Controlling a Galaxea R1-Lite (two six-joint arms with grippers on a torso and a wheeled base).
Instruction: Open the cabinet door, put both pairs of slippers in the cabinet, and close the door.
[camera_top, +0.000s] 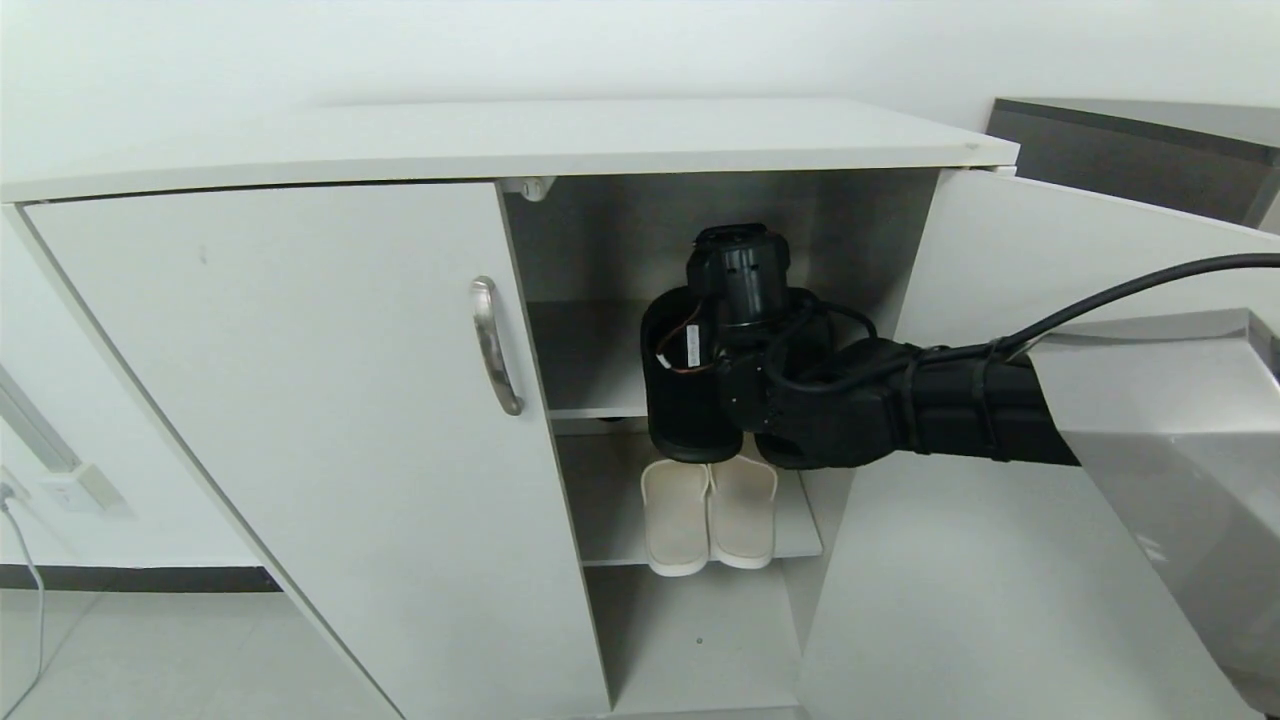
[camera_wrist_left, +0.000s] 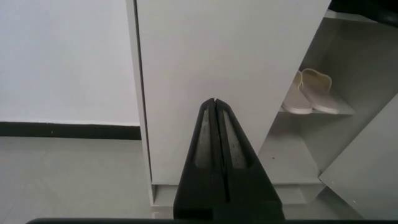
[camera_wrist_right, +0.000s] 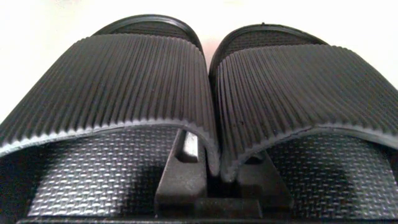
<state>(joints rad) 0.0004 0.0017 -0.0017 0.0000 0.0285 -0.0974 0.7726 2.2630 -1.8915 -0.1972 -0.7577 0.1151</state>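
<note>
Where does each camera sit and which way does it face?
Head view: on the head, looking down into the cabinet; right arm holds black slippers inside.
Left wrist view: on that wrist, facing the closed left door; shut left gripper shows.
Right wrist view: on that wrist, facing the black slippers; right gripper pinches their straps.
Shared: head and left wrist views show the white slippers.

White wall (camera_top: 150, 60) is seen across the back, edged at the bottom by a black baseboard (camera_top: 130, 578) above a pale grey floor (camera_top: 150, 660). A white socket box (camera_top: 85, 490) is mounted low at the left, with a thin cable (camera_top: 37, 585) hung beside it (lower end cut off by the edge). A dark grey panel (camera_top: 1130, 150) is set at the far right.
</note>
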